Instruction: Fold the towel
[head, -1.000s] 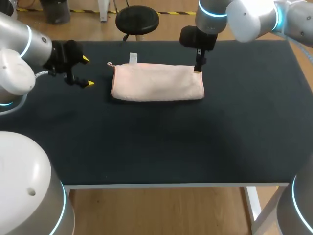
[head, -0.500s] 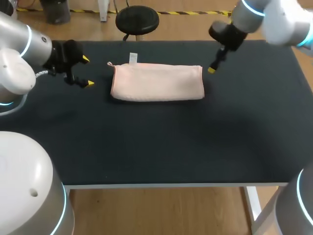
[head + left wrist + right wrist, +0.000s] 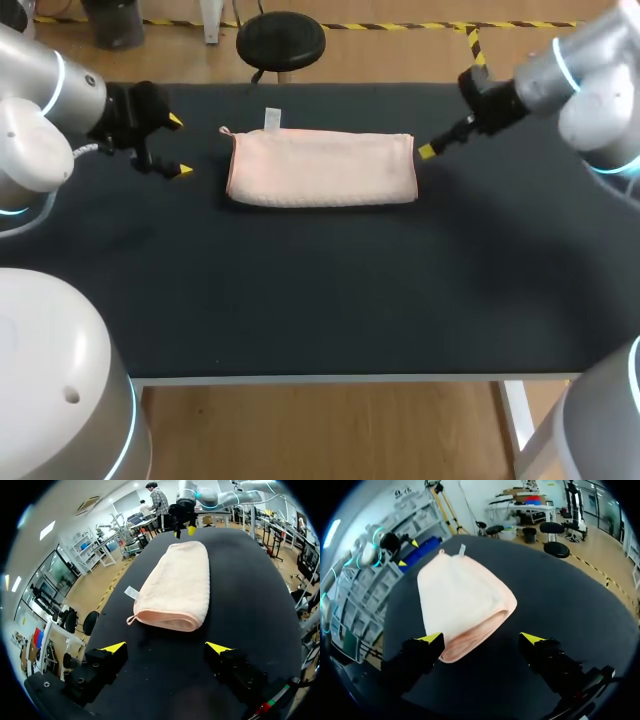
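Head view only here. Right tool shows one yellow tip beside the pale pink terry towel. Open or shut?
Observer: Open. In the right wrist view the right tool has its two tips wide apart, gripping nothing.
Operator: Towel end facing it?
Observer: The pale pink terry towel shows stacked layers there, gaping slightly.
Operator: Other end?
Observer: Facing the left tool, it shows the hemmed edges of stacked layers, slightly parted, lying ahead of the tips and apart from them.
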